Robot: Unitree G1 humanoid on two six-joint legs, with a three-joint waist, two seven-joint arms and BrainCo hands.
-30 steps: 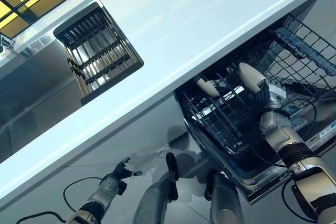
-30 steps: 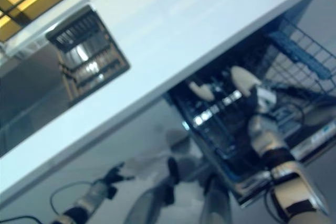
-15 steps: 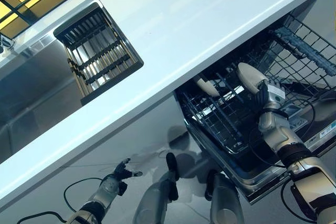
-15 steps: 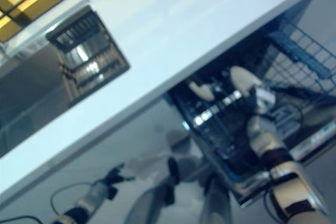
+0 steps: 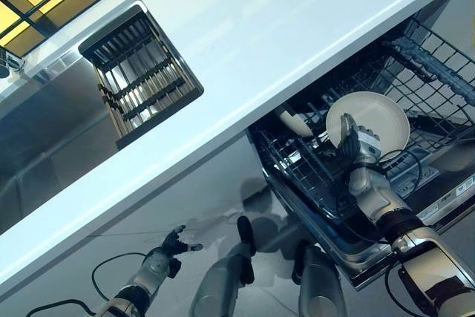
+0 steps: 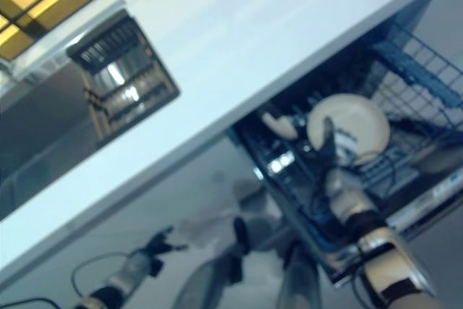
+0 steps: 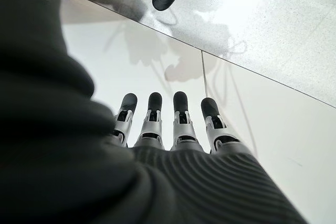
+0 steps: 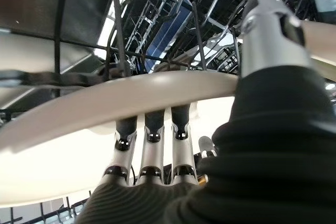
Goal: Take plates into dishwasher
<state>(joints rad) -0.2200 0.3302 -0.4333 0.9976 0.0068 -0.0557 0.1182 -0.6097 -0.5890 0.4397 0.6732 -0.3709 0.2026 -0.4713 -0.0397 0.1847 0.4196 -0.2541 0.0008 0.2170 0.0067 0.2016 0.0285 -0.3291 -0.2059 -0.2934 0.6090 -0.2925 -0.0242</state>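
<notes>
A cream plate [image 5: 378,118] rests in the pulled-out lower dishwasher rack [image 5: 438,64], its round face turned toward me. My right hand [image 5: 358,145] lies open against it at its lower left edge. In the right wrist view the fingers [image 8: 152,129] lie against the plate's face and the thumb [image 8: 268,30] stands off to the side. A second cream plate [image 5: 295,122] stands edge-on between the rack's tines, just left of the first one. My left hand [image 5: 167,249] hangs low near the floor with straight fingers [image 7: 181,119] and holds nothing.
A white countertop [image 5: 297,12] runs diagonally above the dishwasher. A steel sink [image 5: 44,131] with a dark drainer basket [image 5: 141,72] is set into it at the left. The open dishwasher door [image 5: 445,198] juts out beside my right arm.
The plate at my right hand has turned from edge-on to face-on, and the hand has shifted slightly left over the rack. The left hand has hardly moved.
</notes>
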